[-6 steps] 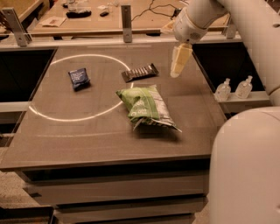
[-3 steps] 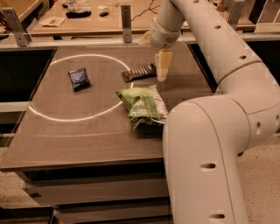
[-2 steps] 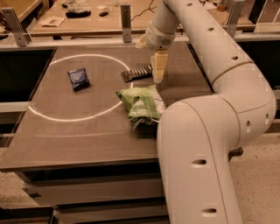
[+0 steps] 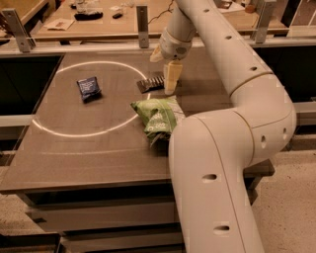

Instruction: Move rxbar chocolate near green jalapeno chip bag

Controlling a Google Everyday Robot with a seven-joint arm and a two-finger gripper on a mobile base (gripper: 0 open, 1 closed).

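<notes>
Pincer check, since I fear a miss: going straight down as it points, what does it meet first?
Likely the rxbar chocolate: the pincer hangs over its right end, though depth is unclear.

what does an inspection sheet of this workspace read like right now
surface: brown table with a white ring marked on it
job's things: rxbar flat behind the green bag, a gap between them
clutter: blue packet inside the ring
grippers: gripper at the rxbar's right end; contact unclear
cables: what looks like a thin wire on the back bench
surroundings: speckled floor; small items on the bench
</notes>
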